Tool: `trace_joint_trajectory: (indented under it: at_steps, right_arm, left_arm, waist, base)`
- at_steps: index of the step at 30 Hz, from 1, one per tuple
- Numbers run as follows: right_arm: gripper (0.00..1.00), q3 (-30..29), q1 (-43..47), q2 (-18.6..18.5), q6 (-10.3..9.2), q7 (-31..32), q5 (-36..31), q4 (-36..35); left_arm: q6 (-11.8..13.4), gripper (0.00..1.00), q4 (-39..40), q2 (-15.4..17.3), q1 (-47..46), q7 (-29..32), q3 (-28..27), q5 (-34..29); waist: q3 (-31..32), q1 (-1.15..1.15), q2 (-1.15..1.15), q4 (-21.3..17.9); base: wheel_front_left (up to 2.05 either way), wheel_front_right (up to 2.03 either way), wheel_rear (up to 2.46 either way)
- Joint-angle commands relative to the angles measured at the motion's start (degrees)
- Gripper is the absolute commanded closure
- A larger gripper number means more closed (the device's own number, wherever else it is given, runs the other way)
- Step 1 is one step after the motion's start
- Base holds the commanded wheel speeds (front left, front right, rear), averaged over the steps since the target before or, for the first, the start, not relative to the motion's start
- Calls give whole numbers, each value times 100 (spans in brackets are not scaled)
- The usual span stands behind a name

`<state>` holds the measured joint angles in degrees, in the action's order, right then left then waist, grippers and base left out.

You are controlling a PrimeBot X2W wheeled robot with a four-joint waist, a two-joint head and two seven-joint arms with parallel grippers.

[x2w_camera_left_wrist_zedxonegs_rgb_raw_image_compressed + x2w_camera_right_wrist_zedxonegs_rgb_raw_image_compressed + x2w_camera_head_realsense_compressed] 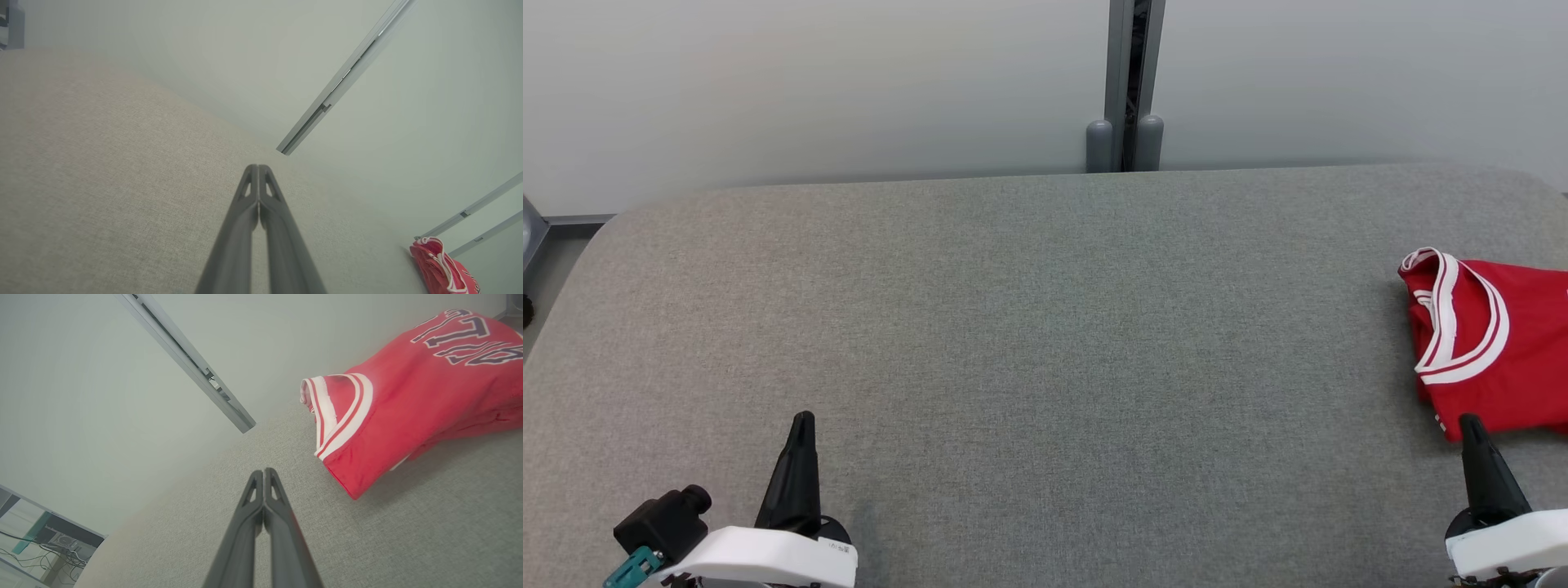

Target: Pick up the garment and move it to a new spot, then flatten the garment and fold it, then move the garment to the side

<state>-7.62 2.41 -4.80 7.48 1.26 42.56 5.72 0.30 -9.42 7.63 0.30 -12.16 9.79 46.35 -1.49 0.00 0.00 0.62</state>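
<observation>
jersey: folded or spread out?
Folded, not spread: the red jersey lies bundled at the right side of the table, layers overlapping at the striped opening. Full outline: cannot tell.

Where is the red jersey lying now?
In the head view the red jersey lies on the grey table, at its right edge, just ahead of the right gripper.

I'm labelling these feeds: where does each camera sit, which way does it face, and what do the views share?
Head view: on the head, looking forward and down at the table; left gripper lower left, right gripper lower right, both shut; red jersey at the right edge.
Left wrist view: along the left gripper's closed fingers, across the table toward the wall.
Right wrist view: along the right gripper's closed fingers, jersey close ahead.
Shared: all show the jersey and table.
</observation>
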Motion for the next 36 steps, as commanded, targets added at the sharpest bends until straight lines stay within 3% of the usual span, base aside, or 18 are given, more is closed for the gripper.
trace_joint_trajectory:
  at_steps: [1, 36]
  right_arm:
    - [100, -63, -151, -88, 1, 71, 249, -33]
    - [100, -407, -451, -259, 5, 780, 2755, 407]
  left_arm:
    - [-52, 100, 85, 9, -180, 3, -19, 205]
    - [-348, 100, 105, -216, -271, 117, -3, 2360]
  waist:
    - [2, 0, 0, -1]
    - [58, 0, 0, -24]
  base:
    - [0, 0, 0]
    - [0, 0, 0]
